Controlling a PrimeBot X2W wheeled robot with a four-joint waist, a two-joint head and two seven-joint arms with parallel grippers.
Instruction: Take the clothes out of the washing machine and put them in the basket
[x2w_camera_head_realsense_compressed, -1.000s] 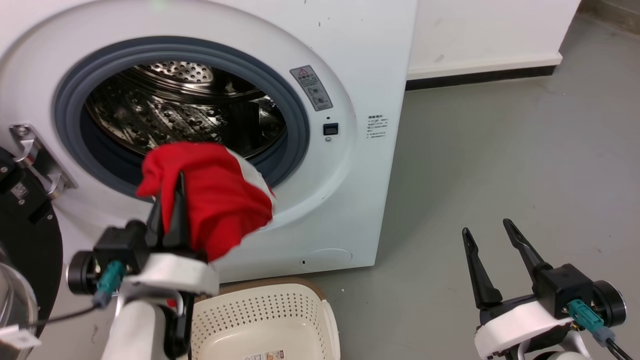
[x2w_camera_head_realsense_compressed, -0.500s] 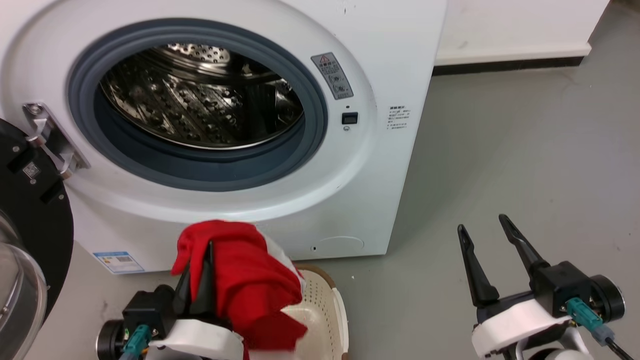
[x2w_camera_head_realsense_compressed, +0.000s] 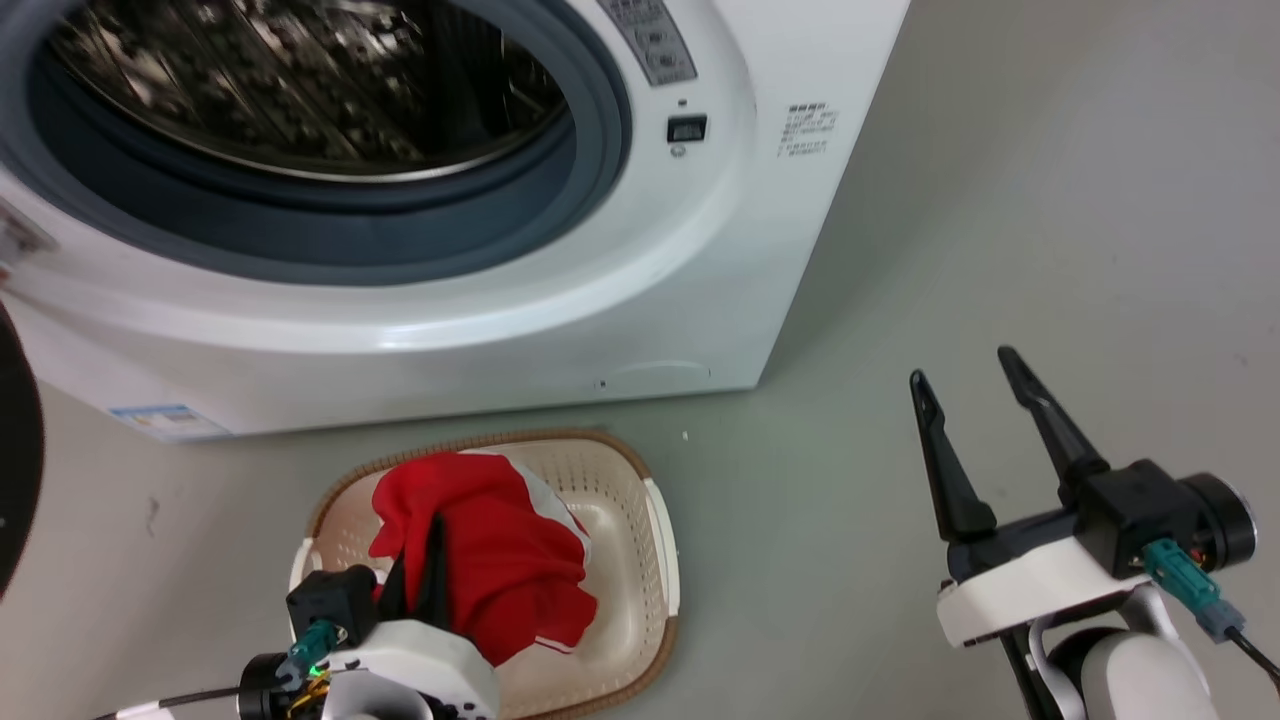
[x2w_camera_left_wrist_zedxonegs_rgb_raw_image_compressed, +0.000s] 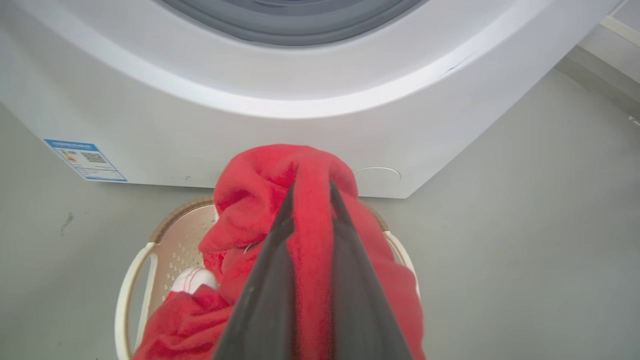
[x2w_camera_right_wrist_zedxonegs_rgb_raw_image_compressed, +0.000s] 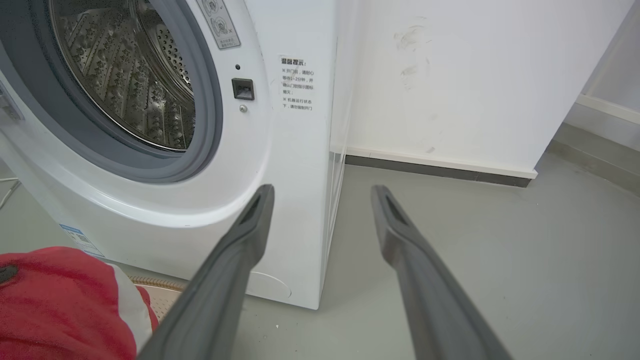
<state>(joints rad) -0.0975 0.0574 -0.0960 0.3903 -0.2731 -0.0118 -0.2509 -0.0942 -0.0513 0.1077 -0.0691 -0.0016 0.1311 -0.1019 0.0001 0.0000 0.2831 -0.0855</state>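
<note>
Left gripper (x2w_camera_head_realsense_compressed: 425, 555), fingers pinching the red garment (x2w_camera_head_realsense_compressed: 505, 565), had lowered it from the washing machine's door opening to above the basket; right gripper (x2w_camera_head_realsense_compressed: 960, 365) stayed spread.

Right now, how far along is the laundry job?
Done: the clothes are out of the washing machine, whose visible drum shows no fabric. In hand: the left end effector is shut on the clothes above the basket. Left: release them into it. The right end effector hangs open, holding nothing.
</note>
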